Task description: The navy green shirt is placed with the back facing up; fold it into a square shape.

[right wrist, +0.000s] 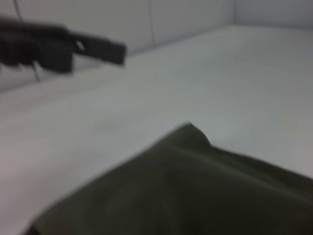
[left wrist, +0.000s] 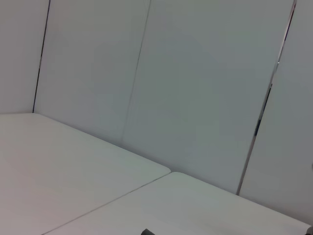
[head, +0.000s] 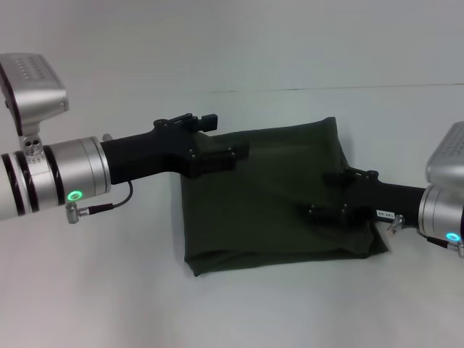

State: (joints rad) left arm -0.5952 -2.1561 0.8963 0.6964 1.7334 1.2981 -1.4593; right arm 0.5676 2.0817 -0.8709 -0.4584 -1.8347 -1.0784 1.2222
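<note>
Head view shows the navy green shirt (head: 268, 196) lying folded into a rough rectangle on the white table (head: 109, 290), nearer the table's right side than its left, one far corner peaked up in the right wrist view (right wrist: 190, 129). Over the shirt's far-left corner hangs the left claw (head: 221, 148), reaching in from the left; its fingers are apart. Reaching in from the right, the right claw (head: 326, 196) sits low over the shirt's right part, its fingers likewise apart against the dark cloth. Pale wall panels (left wrist: 195, 88) stand behind the table.
</note>
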